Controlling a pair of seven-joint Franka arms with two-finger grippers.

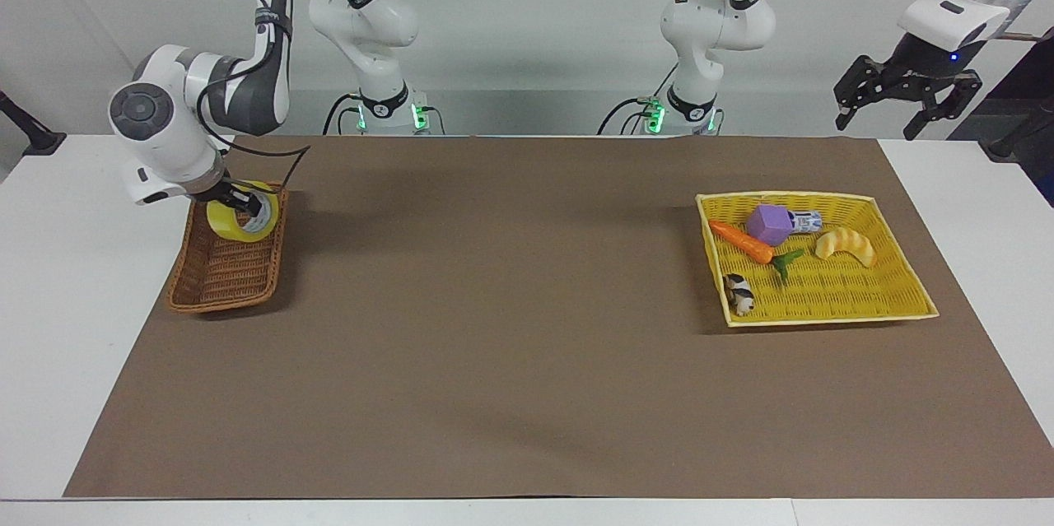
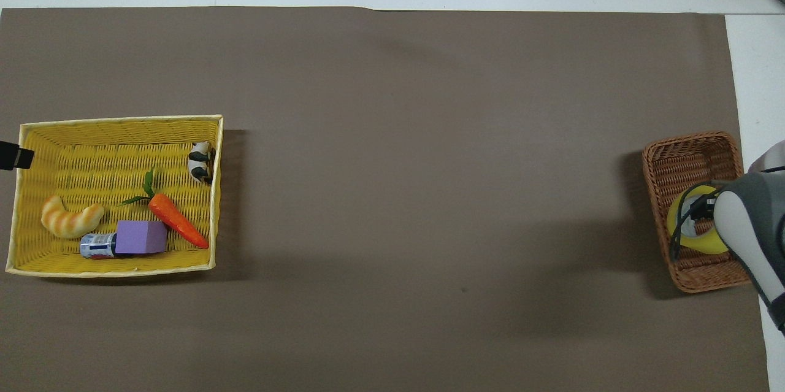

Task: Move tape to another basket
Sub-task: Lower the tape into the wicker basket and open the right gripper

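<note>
The yellow tape point(image 1: 240, 224) roll, with its pale core, hangs just inside the brown wicker basket point(image 1: 221, 283) at the right arm's end of the table, over the part of the basket nearer the robots. My right gripper point(image 1: 246, 204) is shut on the roll's wall, one finger reaching into the core. In the overhead view the tape point(image 2: 697, 240) shows over the basket point(image 2: 682, 159), partly covered by the right arm. My left gripper point(image 1: 883, 121) hangs open and holds nothing, high over the table's edge at the left arm's end, and waits.
A flat yellow basket point(image 1: 832, 318) at the left arm's end holds a carrot point(image 1: 741, 242), a purple block point(image 1: 771, 224), a small can point(image 1: 805, 221), a croissant toy point(image 1: 845, 246) and a black-and-white figure point(image 1: 739, 294). Brown mat point(image 1: 510, 304) covers the middle.
</note>
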